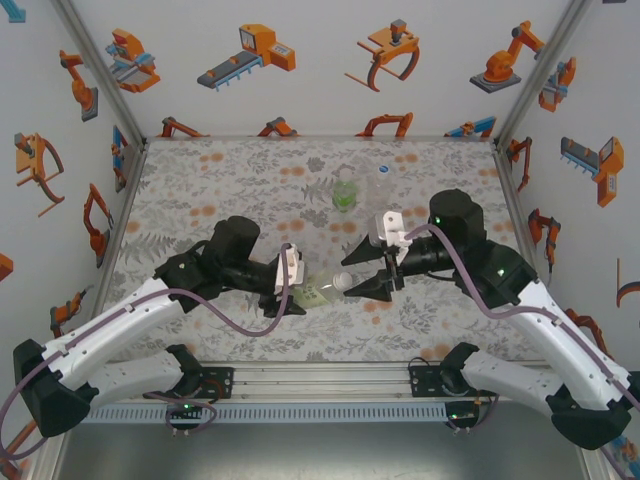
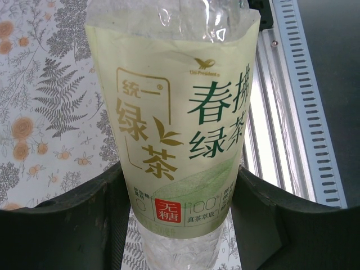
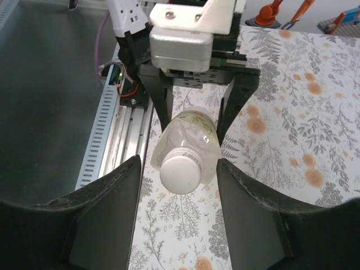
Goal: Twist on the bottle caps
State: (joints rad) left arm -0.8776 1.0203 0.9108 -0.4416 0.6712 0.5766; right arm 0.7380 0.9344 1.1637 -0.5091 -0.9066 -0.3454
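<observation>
Over the near half of the worktop (image 1: 200, 190), top view: yellow-label bottle (image 1: 316, 295) is held lying down, long axis running L-to-R. Its base end is in the L gripper (image 1: 298, 290) and its neck aims at the R gripper (image 1: 358, 274), which sits right at that neck end, so the R arm is nearer the cap. Beyond that bottle, toward the back wall, green-label bottle (image 1: 345, 192) and unlabelled bottle (image 1: 383, 180) stand upright, close together, well apart from both grippers; caps on them too small to tell. L wrist view: L jaws are closed onto the yellow-label bottle's body, one jaw against each side of the label, bottle running straight out from the camera. Floral worktop lies to one side of it, grooved metal rail (image 2: 281, 112) to the other. R wrist view: white cap (image 3: 181, 172) faces the camera head-on, seated on the neck, centred btwn the R jaws. They're spread wide w/ a gap each side, gripping nothing. Cap axis lines up w/ the R wrist, so I'd judge next move = close on cap & twist; how far it's threaded, can't tell. Surface is flat w/ a busy floral print. Room is tight: walls (image 1: 300, 60) w/ robot-arm pictures on three sides, grippers nose to nose at the bottle.
</observation>
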